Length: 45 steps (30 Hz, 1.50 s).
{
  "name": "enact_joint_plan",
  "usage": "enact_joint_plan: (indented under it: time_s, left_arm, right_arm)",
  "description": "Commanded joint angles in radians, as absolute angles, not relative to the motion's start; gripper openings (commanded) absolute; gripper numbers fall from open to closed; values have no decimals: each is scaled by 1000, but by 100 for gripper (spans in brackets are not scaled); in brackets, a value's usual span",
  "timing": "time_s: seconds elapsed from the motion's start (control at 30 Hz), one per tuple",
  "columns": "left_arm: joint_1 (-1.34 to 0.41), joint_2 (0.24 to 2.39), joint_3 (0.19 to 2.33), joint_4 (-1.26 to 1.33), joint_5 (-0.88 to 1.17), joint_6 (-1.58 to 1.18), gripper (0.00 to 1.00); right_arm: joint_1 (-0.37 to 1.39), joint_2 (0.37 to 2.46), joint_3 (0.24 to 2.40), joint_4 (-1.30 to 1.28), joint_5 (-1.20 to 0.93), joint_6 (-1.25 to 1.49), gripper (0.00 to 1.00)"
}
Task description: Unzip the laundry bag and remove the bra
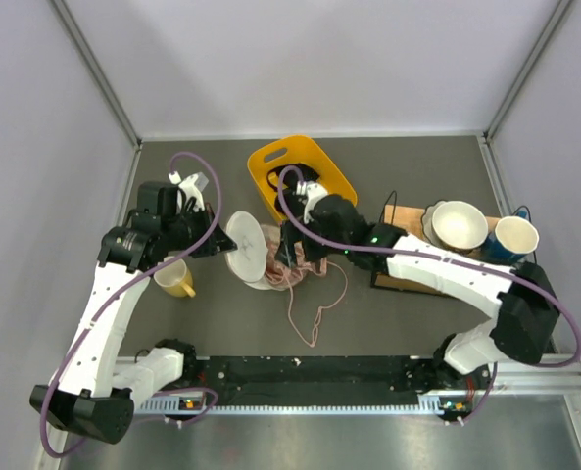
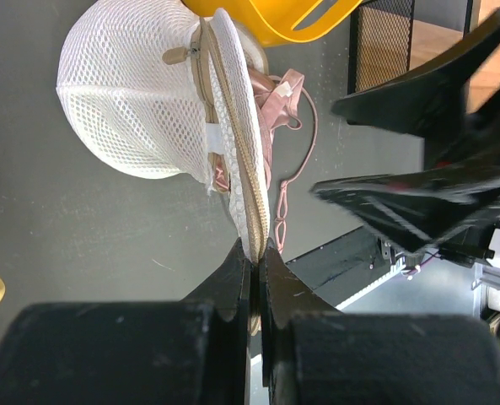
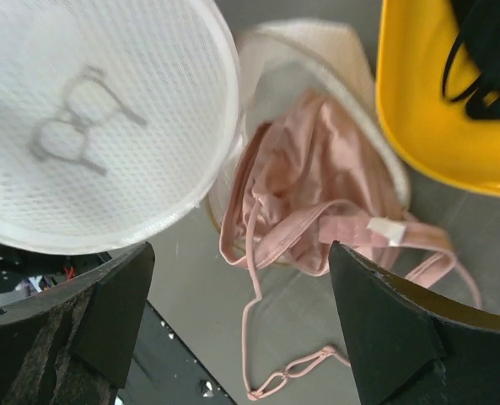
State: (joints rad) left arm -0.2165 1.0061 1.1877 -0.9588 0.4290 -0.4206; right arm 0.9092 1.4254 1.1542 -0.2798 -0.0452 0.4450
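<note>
White mesh laundry bag stands on edge mid-table, just beside the yellow tub, its zip open. The left claw is pinched tight on the tan zip rim, holding the bag's flat face upright. A pink bra spills from the bag's other half, its strap trailing on the table. The right claw hangs above the bra, spread wide and empty. Best next move, probably: it drops onto the bunched cups, not the thin strap, while the left holds firm. The tub holds a black item. A white bowl at the right looks empty.
</note>
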Motion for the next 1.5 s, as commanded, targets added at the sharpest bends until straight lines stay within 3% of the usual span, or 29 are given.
enact_joint_plan:
  time_s: [0.0, 0.2, 0.3, 0.4, 0.5, 0.53, 0.57, 0.77, 0.93, 1.2, 1.47]
  left_arm:
    - [-209, 999, 1198, -943, 433, -414, 0]
    - [-209, 988, 1189, -937, 442, -414, 0]
    - [-210, 989, 1184, -936, 445, -413, 0]
    - [-209, 989, 1186, -934, 445, -413, 0]
    - [-209, 991, 1187, -934, 442, -413, 0]
    - [-209, 991, 1189, -933, 443, -411, 0]
    - [-209, 996, 1189, -934, 445, -411, 0]
    - [-209, 1005, 1190, -927, 437, -413, 0]
    - [-207, 1012, 1187, -925, 434, -413, 0]
    - [-207, 999, 1166, -917, 425, -419, 0]
    - [-207, 988, 1149, -913, 426, -423, 0]
  right_arm:
    - [956, 1509, 1124, -192, -40, 532, 87]
    - [965, 1598, 1117, -112, -26, 548, 86]
    - [962, 1664, 1140, -95, -15, 548, 79]
    - [963, 1703, 1157, -91, -24, 551, 62]
    - [963, 1678, 1146, -90, -38, 554, 30]
    - [963, 1663, 1132, -91, -37, 552, 12]
    - [963, 1622, 1126, -95, -34, 552, 0]
    - [963, 1382, 1115, -202, 78, 477, 0]
    - [962, 1233, 1250, -279, 172, 345, 0]
    - [954, 1230, 1572, -287, 210, 174, 0]
    - [861, 1368, 1768, -199, 169, 100, 0]
